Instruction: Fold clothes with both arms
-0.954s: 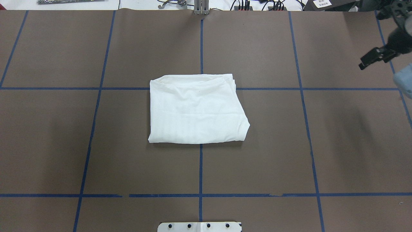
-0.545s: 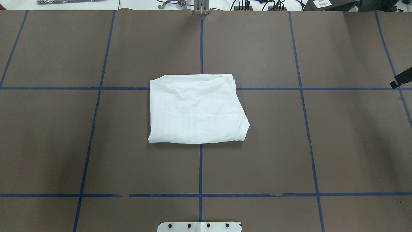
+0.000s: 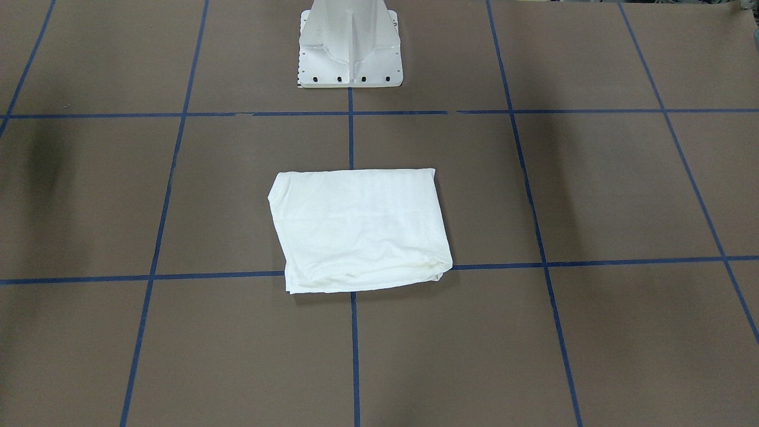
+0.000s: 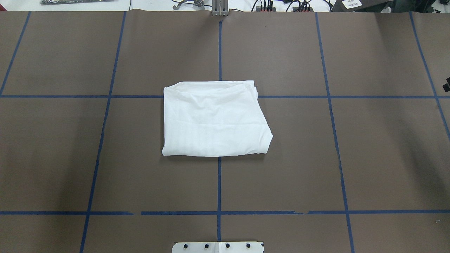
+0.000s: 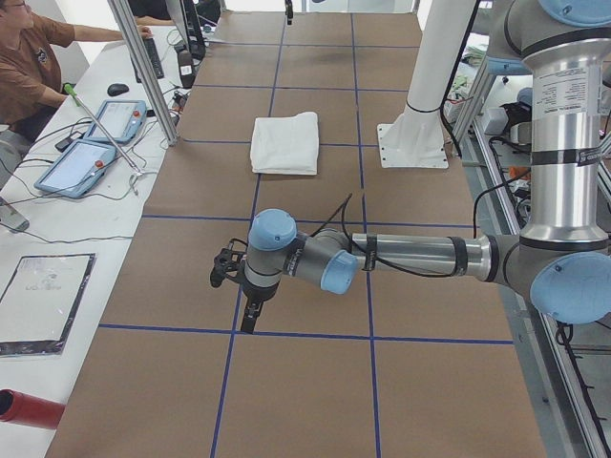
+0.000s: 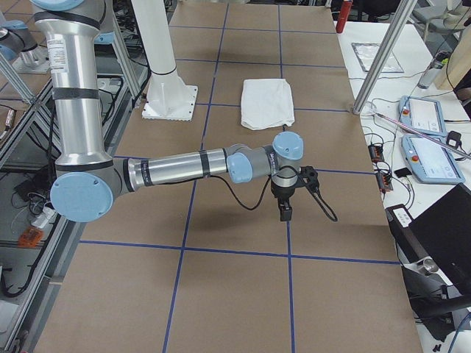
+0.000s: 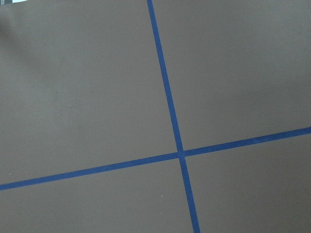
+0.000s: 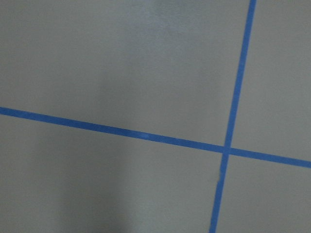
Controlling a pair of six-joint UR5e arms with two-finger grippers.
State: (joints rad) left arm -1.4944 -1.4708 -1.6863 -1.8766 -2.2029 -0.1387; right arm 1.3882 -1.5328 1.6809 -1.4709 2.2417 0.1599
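The white T-shirt (image 4: 216, 119) lies in the middle of the desk (image 4: 299, 168), folded into 1 compact, roughly rectangular packet. It sits over the crossing of 2 blue tape lines (image 4: 219, 182), out in front of the white pedestal base (image 3: 350, 53). No sleeve, collar or print shows. The edges are fairly even, though the corner nearest the robot's right bulges out a little and layers show along the far edge. Judged from that, the folding looks finished or all but finished, with at most a tidying of that corner left.

Nothing touches the shirt. The left arm (image 5: 401, 256) stretches high over bare desk well apart from it, its fingers (image 5: 250, 317) pointing down above the paper. The right arm (image 6: 176, 168) does the same at the other end, its fingers (image 6: 284, 212) also over bare desk. Both wrist cameras show only brown paper and tape. Both pairs of fingers are wide apart, and neither seems to hold anything. A black sliver (image 4: 446, 86) at the overhead view's right edge is probably part of the right arm's tool.
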